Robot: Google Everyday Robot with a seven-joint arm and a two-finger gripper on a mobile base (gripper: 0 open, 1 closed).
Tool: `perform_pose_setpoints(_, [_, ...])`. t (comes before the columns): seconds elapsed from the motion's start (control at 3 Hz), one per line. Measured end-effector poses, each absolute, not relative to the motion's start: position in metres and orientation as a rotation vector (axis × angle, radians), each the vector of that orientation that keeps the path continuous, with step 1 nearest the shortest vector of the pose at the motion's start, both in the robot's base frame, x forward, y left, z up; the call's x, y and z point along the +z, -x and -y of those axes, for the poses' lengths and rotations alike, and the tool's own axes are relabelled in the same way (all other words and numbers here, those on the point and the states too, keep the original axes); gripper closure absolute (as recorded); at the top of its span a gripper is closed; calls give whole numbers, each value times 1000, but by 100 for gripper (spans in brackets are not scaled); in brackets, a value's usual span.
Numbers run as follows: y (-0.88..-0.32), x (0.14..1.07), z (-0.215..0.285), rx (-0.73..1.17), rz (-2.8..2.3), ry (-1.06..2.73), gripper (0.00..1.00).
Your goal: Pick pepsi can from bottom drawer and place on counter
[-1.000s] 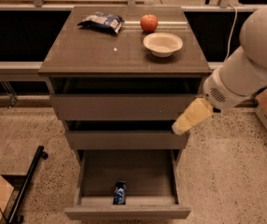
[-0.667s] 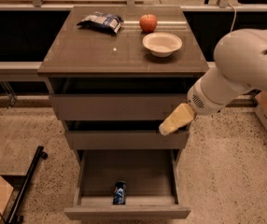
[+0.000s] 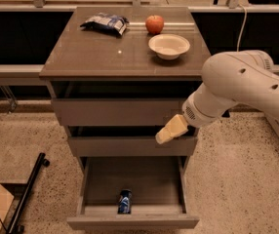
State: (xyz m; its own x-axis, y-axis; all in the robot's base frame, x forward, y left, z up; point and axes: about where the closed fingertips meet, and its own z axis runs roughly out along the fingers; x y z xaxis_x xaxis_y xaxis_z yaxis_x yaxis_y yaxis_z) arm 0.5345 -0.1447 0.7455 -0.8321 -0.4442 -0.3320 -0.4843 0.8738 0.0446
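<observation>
The claw [image 3: 172, 129] hangs in front of the middle drawer [image 3: 129, 146], at its right end, well above the pepsi can [image 3: 125, 201] and off to its right. Whether the claw is released or clenched cannot be told from this view.

The step in hand looks like the reach down into the bottom drawer [image 3: 132, 222], which stands pulled out with the can not yet touched. To do it well, the claw should first come out clear of the middle drawer's front and move left until it is over the can. It should then drop straight down into the open box rather than sweep in at a slant. The can sits close to the drawer's front wall, so there is little room on that side, and the grip is better taken across the can's left and right sides. The bulky white arm [image 3: 242, 84] should be kept off the tabletop [image 3: 105, 57] edge on the way down.

The can is small and dark blue with pale markings. It sits alone on the drawer floor, a little left of centre and near the front. Whether it stands or lies is not clear from here.

On the tabletop a snack bag [image 3: 104, 23], an apple [image 3: 154, 24] and a bowl [image 3: 169, 46] crowd the back, leaving the front for the can
</observation>
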Motion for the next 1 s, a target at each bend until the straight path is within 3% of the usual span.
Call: perform_pose_setpoints(1.0, [-567, 634, 104, 229, -2875, 467, 0])
